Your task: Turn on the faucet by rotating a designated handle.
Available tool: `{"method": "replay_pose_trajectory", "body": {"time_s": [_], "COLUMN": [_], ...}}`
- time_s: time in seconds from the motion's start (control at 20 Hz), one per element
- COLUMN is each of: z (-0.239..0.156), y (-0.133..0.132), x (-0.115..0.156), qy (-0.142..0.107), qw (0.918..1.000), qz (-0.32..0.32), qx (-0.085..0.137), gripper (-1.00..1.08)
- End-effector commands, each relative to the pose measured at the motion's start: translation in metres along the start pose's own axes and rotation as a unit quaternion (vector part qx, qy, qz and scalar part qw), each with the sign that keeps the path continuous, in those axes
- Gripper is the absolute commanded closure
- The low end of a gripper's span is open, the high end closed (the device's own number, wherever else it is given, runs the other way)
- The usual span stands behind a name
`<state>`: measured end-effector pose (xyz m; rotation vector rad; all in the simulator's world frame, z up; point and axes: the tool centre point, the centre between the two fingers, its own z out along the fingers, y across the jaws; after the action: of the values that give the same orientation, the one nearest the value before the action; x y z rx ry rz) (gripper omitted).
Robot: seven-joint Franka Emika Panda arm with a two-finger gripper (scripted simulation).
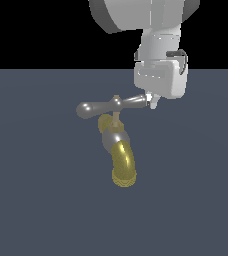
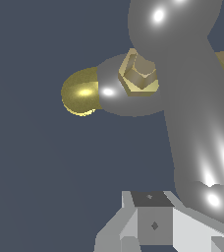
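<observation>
1. Faucet (image 1: 117, 145) near the middle of the exterior view, standing on a plain dark blue-grey surface (image 1: 31, 210); silver-grey body, brass-yellow spout (image 1: 123, 167) curving down toward 6 o'clock.
2. Handle (image 1: 111, 106) atop the thin stem, a shiny crossbar lying almost level, one bulbous end at 9 o'clock, the other at 3 o'clock, tilted slightly up.
3. Hand (image 1: 153, 102) at the 3 o'clock end of the crossbar, white housing above it, fingertips touching or just beside that end; contact not clear.
4. Finger spread: cannot tell, fingers mostly hidden behind the housing and cropped in the wrist view.
5. Wrist view: crossbar (image 2: 192, 98) huge and close, brass hex nut (image 2: 139, 74) beside it, spout tip (image 2: 80, 92) beyond.
6. Open surface around the 9 o'clock end and below the spout.
</observation>
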<state>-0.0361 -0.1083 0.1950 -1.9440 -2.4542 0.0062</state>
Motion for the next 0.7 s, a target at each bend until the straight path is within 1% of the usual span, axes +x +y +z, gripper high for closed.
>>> {"method": "replay_pose_trajectory", "body": {"time_s": [0.0, 0.4, 0.45, 0.5, 0.65], "z": [-0.002, -0.003, -0.003, 0.000, 0.000], "y": [0.012, 0.035, 0.035, 0.025, 0.038], "x": [0.000, -0.003, -0.003, -0.012, -0.002], "qy": [-0.003, -0.003, -0.003, -0.003, -0.003], "qw": [1.0000, 1.0000, 1.0000, 1.0000, 1.0000], "qz": [-0.003, -0.003, -0.003, 0.007, 0.005], "qx": [-0.005, -0.005, -0.005, 0.000, -0.001], "gripper": [1.08, 1.08, 1.08, 1.08, 1.08]}}
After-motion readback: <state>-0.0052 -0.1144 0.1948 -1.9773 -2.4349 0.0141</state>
